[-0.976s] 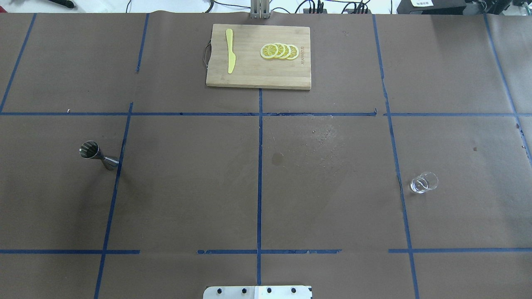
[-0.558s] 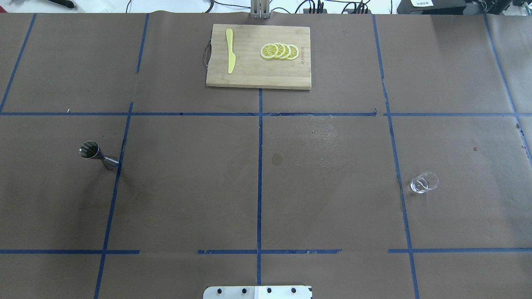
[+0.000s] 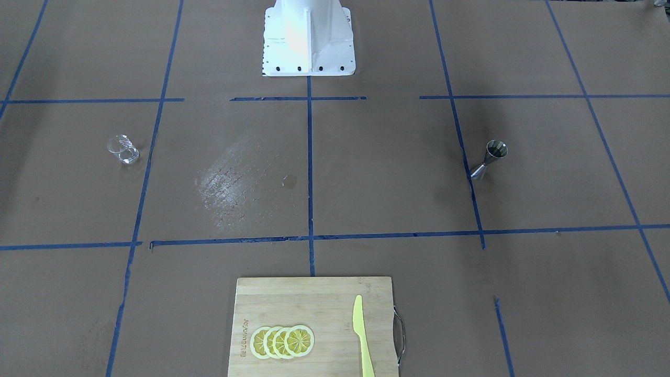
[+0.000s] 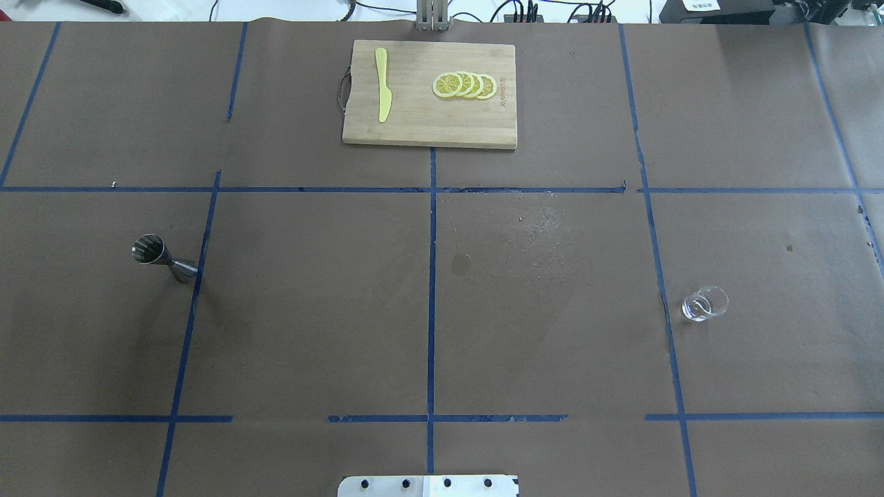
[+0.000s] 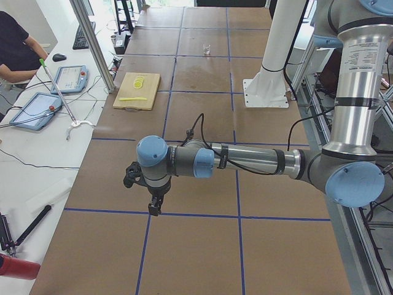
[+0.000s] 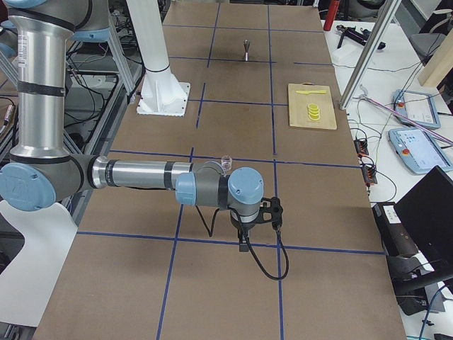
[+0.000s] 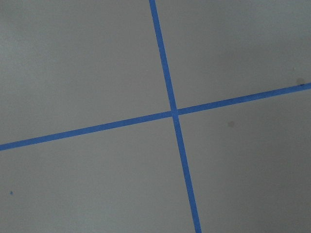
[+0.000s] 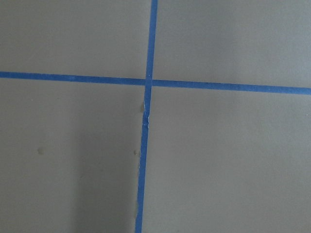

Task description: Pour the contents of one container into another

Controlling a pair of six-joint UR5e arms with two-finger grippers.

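A steel jigger (image 4: 164, 259) stands upright on the brown table's left half, also seen in the front view (image 3: 488, 158). A small clear glass (image 4: 705, 303) stands on the right half, seen too in the front view (image 3: 123, 149). Neither arm shows in the overhead or front views. My left gripper (image 5: 155, 206) hangs well above the table's near end in the left side view; I cannot tell if it is open or shut. My right gripper (image 6: 243, 244) hangs over the opposite end, short of the glass (image 6: 226, 161); its state is likewise unclear. Both wrist views show only taped table.
A wooden cutting board (image 4: 414, 124) at the far middle carries lemon slices (image 4: 464, 85) and a yellow knife (image 4: 382, 85). The white robot base (image 3: 308, 36) is at the near edge. A dried stain (image 4: 539, 235) marks the centre. An operator (image 5: 15, 52) sits beside the table.
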